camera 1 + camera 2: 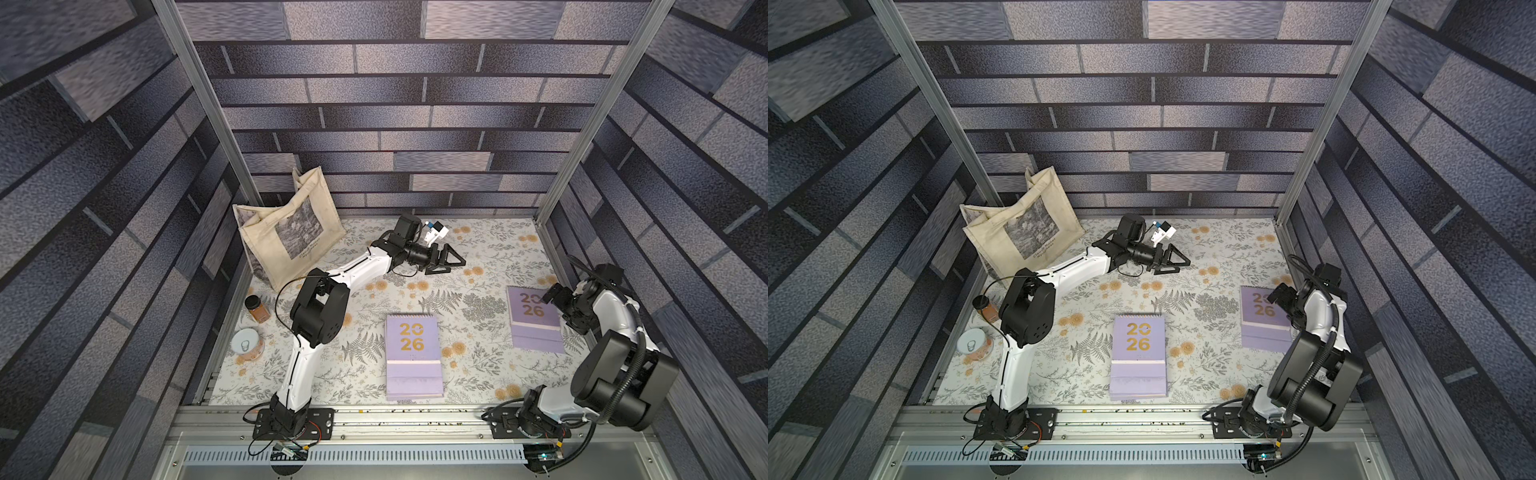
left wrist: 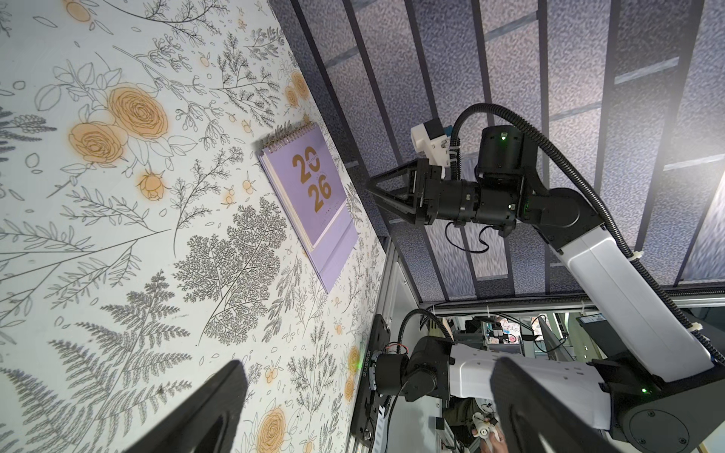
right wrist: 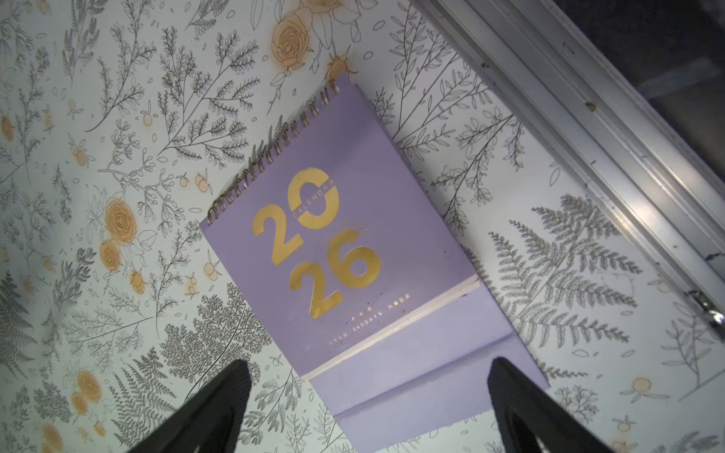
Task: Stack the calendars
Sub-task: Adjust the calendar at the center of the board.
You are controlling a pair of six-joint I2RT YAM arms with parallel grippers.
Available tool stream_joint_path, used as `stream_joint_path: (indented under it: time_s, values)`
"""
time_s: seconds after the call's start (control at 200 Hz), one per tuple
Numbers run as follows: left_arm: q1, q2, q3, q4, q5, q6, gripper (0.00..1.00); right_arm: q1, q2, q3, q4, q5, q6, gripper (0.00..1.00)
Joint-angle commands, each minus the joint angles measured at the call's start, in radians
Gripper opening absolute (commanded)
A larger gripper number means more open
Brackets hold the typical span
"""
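Surface [image 1: 469, 357]: flat tabletop with a pale floral print of grey ferns and orange roses, seen in both top views [image 1: 1204, 365].
Walls [image 1: 415, 104]: grey-blue brick-pattern panels on the back and both sides, boxing in the table.
Frame posts [image 1: 210, 104]: bare aluminium, rising from the back corners.
Front rail [image 1: 415, 419]: aluminium strip along the near edge, with both arm bases bolted to it.
Side rail [image 3: 588, 137]: aluminium, along the table's right edge, close to the right calendar.
Tote bag [image 1: 286, 232]: cream canvas, upright in the back-left corner against the wall.
Jar [image 1: 257, 308]: brown contents and a dark lid, at the left edge near the bag.
Tin [image 1: 248, 341]: pull-tab top, just in front of the jar.
Centre calendars [image 1: 413, 353]: lavender, gold "20 26", flat at front centre; layered edges at the near end, count unclear.
Right calendar [image 1: 534, 320]: lavender, flat, spiral away from the arms, well apart from the centre ones [image 3: 353, 255].
Left gripper [image 1: 457, 266]: at back centre, high over bare print, jaws spread wide, empty [image 2: 370, 366].
Right gripper [image 3: 368, 364]: over the right calendar's near flap, jaws wide apart, clamping nothing.
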Motion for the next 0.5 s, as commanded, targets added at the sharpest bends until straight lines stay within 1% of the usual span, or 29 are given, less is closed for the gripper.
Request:
stream_joint_path:
  time_s: [0.0,0.12,0.225,0.301,0.361,0.491]
  values:
    - [0.027,-0.007,-0.021,0.081,0.032,-0.029,1.0,-0.011,0.041,0.01,0.086,-0.024,-0.046,0.95]
    - [0.046,-0.012,-0.056,0.144,0.041,-0.057,1.0,-0.014,0.075,0.034,0.097,-0.012,-0.069,0.95]
    - [0.053,-0.003,-0.063,0.158,0.048,-0.059,1.0,-0.014,0.114,0.051,0.11,0.001,-0.106,0.96]
    - [0.052,0.007,-0.063,0.165,0.052,-0.065,1.0,-0.014,0.137,0.047,0.132,-0.012,-0.138,0.97]
    - [0.052,0.01,-0.068,0.18,0.054,-0.07,1.0,-0.014,0.159,0.049,0.141,0.004,-0.147,0.99]
    - [0.054,0.016,-0.075,0.2,0.059,-0.08,1.0,-0.02,0.216,0.062,0.168,-0.028,-0.176,0.99]
